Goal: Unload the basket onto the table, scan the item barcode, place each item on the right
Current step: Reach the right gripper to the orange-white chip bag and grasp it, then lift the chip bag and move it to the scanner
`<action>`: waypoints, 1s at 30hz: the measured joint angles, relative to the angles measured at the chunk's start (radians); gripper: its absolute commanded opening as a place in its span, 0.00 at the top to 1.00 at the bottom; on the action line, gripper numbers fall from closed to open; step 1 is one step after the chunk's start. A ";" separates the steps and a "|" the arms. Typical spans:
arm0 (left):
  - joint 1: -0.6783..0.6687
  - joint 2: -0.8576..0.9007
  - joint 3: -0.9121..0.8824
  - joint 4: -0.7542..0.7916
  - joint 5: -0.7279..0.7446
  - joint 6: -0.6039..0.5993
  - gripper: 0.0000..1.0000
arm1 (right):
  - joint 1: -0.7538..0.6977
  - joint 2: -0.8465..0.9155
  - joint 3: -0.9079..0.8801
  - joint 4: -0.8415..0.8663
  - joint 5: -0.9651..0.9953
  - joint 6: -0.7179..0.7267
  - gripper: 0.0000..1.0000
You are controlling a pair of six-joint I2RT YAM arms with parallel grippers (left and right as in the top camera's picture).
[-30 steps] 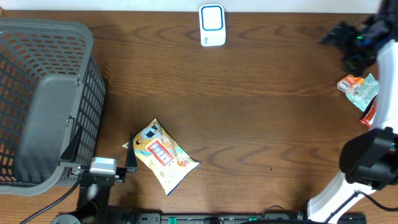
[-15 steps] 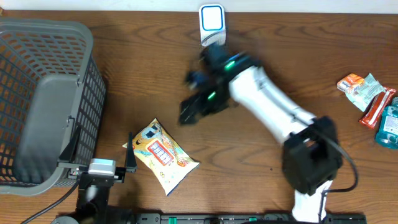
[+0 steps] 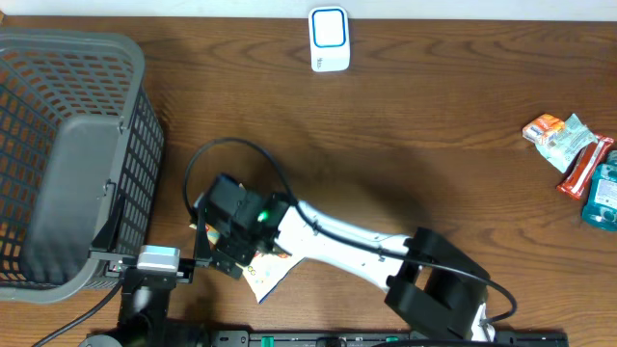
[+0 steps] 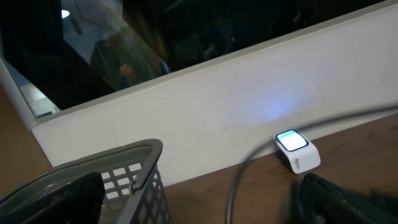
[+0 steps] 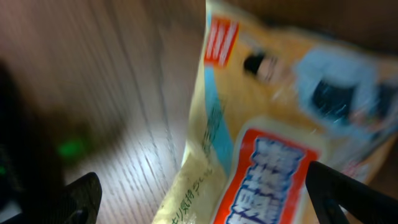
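Observation:
The item is a yellow snack bag [image 3: 273, 274] with a red label, lying flat near the table's front left. My right arm covers most of it from above. In the right wrist view the bag [image 5: 267, 137] fills the right half of the frame. My right gripper [image 5: 214, 198] hangs close over the bag, open, one finger on each side and nothing pinched. From overhead the right gripper [image 3: 226, 253] sits on the bag's left part. The white scanner [image 3: 329, 40] with a blue-lit face stands at the back edge, also in the left wrist view as the scanner [image 4: 297, 150]. My left gripper [image 4: 199, 202] is open and empty.
A grey mesh basket [image 3: 67, 145] fills the left side, its corner close to the left gripper [image 3: 159, 241]. Several small packets [image 3: 569, 149] lie at the right edge. The right arm's cable [image 3: 231, 145] loops above the bag. A white wall [image 4: 217, 106] runs behind the table.
My right arm swung from the far right, past the scanner, down to the front left and now hovers over the snack bag. The bag and left arm have not moved.

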 measured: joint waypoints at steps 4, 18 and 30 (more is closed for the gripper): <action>0.000 0.000 0.000 0.000 0.000 0.000 0.00 | -0.002 0.000 -0.093 0.063 0.048 0.078 0.71; 0.000 0.000 0.000 0.000 0.000 0.000 0.00 | -0.313 -0.089 -0.117 -0.049 -0.051 0.327 0.99; 0.000 0.000 0.000 0.000 0.000 0.000 0.00 | -0.762 -0.118 -0.130 -0.162 -1.216 0.216 0.99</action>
